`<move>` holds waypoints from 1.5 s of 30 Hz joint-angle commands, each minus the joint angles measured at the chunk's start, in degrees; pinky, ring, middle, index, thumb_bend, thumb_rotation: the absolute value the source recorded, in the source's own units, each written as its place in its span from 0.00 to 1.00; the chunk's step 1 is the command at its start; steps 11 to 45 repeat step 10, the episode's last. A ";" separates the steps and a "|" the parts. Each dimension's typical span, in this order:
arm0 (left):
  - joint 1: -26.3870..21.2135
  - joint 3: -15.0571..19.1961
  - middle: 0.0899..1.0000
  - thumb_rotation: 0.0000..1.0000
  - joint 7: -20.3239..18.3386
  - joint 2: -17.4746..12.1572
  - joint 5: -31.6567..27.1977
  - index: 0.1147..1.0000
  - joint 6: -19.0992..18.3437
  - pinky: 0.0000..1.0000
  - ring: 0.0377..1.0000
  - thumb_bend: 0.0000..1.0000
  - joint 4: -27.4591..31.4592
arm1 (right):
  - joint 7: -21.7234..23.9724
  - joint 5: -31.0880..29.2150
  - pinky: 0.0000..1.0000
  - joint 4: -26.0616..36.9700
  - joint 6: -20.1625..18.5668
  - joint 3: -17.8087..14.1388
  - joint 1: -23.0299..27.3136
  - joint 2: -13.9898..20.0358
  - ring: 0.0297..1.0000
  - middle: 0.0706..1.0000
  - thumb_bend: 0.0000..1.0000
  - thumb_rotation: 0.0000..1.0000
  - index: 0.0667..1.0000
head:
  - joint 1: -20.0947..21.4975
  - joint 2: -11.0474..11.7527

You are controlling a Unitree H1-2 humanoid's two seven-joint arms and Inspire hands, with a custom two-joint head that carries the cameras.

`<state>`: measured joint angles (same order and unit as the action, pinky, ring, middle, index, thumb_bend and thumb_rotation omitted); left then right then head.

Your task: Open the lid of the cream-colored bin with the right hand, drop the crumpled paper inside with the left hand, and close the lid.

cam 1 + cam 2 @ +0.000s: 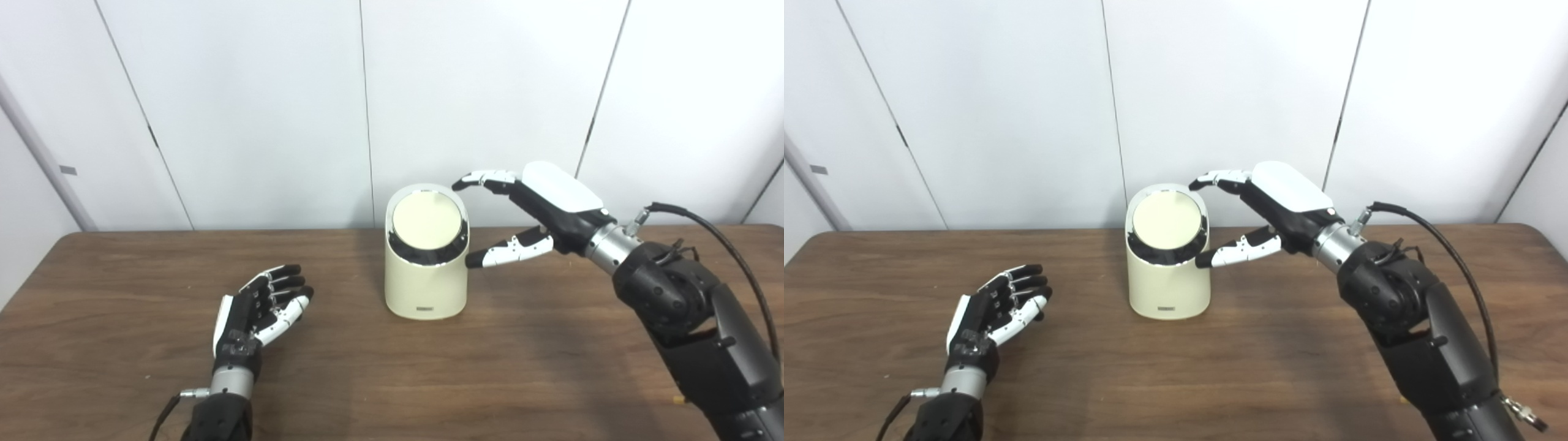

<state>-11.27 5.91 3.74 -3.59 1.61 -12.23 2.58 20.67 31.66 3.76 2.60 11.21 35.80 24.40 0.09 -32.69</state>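
Note:
The cream-colored bin (425, 278) stands upright at the middle of the brown table, its round lid (427, 223) shut and tilted toward me inside a chrome ring. My right hand (539, 211) hovers open just right of the bin's top, fingers (484, 179) reaching over the rim's back edge and thumb (508, 251) beside the bin's right wall. My left hand (260, 309) hovers open and palm-inward above the table left of the bin, holding nothing. No crumpled paper shows in either view.
The wooden table (490, 367) stretches wide in front of the bin. White wall panels (257, 110) stand close behind its far edge. A black cable (723, 236) loops off the right forearm.

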 commanded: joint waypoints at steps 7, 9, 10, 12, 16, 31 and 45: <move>-2.46 0.32 0.66 0.15 -0.07 -0.30 -0.69 0.66 1.35 0.50 0.64 0.56 1.19 | -3.74 -8.17 0.74 1.30 -4.16 -7.02 -1.30 -2.84 0.85 0.86 0.71 0.64 0.82 | 0.47 0.14; -2.55 0.29 0.66 0.15 0.05 -0.42 -0.39 0.66 1.42 0.49 0.63 0.56 1.05 | -4.83 -10.44 0.73 0.24 -4.60 -8.54 -2.93 -4.18 0.83 0.86 0.71 0.65 0.83 | 0.59 0.21; -2.59 0.32 0.66 0.15 -0.08 -0.54 -0.52 0.66 1.60 0.49 0.63 0.56 0.94 | -5.41 -12.87 0.73 -0.33 -4.78 -9.75 -4.44 -5.38 0.83 0.86 0.71 0.65 0.83 | 0.63 0.24; -2.59 0.32 0.66 0.15 -0.08 -0.54 -0.52 0.66 1.60 0.49 0.63 0.56 0.94 | -5.41 -12.87 0.73 -0.33 -4.78 -9.75 -4.44 -5.38 0.83 0.86 0.71 0.65 0.83 | 0.63 0.24; -2.59 0.32 0.66 0.15 -0.08 -0.54 -0.52 0.66 1.60 0.49 0.63 0.56 0.94 | -5.41 -12.87 0.73 -0.33 -4.78 -9.75 -4.44 -5.38 0.83 0.86 0.71 0.65 0.83 | 0.63 0.24; -2.59 0.32 0.66 0.15 -0.08 -0.54 -0.52 0.66 1.60 0.49 0.63 0.56 0.94 | -5.41 -12.87 0.73 -0.33 -4.78 -9.75 -4.44 -5.38 0.83 0.86 0.71 0.65 0.83 | 0.63 0.24; -2.59 0.32 0.66 0.15 -0.08 -0.54 -0.52 0.66 1.60 0.49 0.63 0.56 0.94 | -5.41 -12.87 0.73 -0.33 -4.78 -9.75 -4.44 -5.38 0.83 0.86 0.71 0.65 0.83 | 0.63 0.24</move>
